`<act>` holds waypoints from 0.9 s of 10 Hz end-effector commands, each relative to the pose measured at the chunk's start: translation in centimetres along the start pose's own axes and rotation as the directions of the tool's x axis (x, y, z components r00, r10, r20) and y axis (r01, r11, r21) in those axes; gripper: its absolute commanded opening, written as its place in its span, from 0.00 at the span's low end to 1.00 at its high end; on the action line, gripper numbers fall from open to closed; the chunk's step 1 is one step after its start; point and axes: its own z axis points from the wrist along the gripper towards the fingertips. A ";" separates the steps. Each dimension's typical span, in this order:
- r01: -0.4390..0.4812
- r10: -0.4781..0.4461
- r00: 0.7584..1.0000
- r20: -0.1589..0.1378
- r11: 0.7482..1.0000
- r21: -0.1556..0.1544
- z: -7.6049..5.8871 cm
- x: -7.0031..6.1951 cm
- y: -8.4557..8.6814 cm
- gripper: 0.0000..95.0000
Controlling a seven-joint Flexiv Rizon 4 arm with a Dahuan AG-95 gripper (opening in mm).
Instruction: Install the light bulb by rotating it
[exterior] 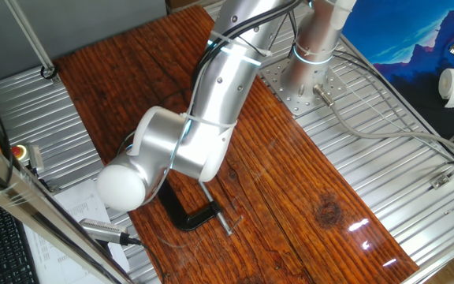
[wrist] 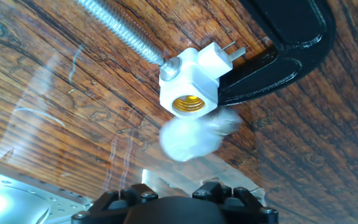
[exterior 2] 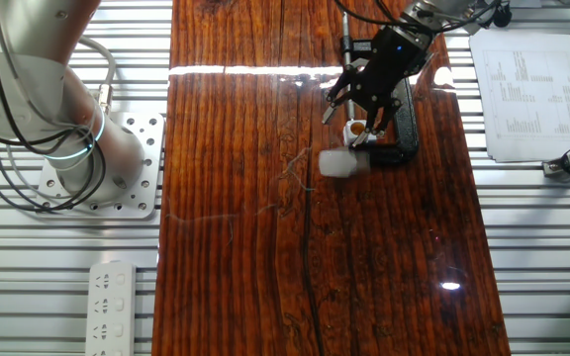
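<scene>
- Looking down the hand view, the small white frosted light bulb shows as a blurry white blob at about 6 o'clock from the white plastic socket block with the brass-coloured threaded opening, just beside it, maybe touching its rim. It's not seated in the threads yet as far as I can see.
- That socket block is pinched in a black metal C-clamp with its silvery screw rod running off to 10 o'clock, all sitting on the dark red-brown wooden table.
- From the other fixed view, the black two-finger gripper hangs right over the socket, and the bulb is the pale smudge at roughly 7 o'clock from it.
- Gripper state: honestly can't tell. The fingertips are clearly visible in the other fixed view, but the blur on the bulb makes it hard to say whether it's pinched or loose.
- In the one fixed view, the big silver arm blocks the whole work spot, so no help there.
- What could go wrong, in my opinion: the bulb looks off-axis from the opening, so turning it now could cross-thread it or just skate around the rim. If the grip is weak, it could pop out and roll across the wood.
</scene>
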 end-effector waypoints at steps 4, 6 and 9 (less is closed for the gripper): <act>-0.043 0.043 0.997 0.064 0.999 -0.002 0.2 0.7 -0.2 0.60; -0.090 0.097 0.986 0.136 0.995 -0.052 0.4 1.3 -0.3 0.60; -0.155 0.193 0.931 0.309 0.977 -0.143 1.3 3.4 -0.7 0.60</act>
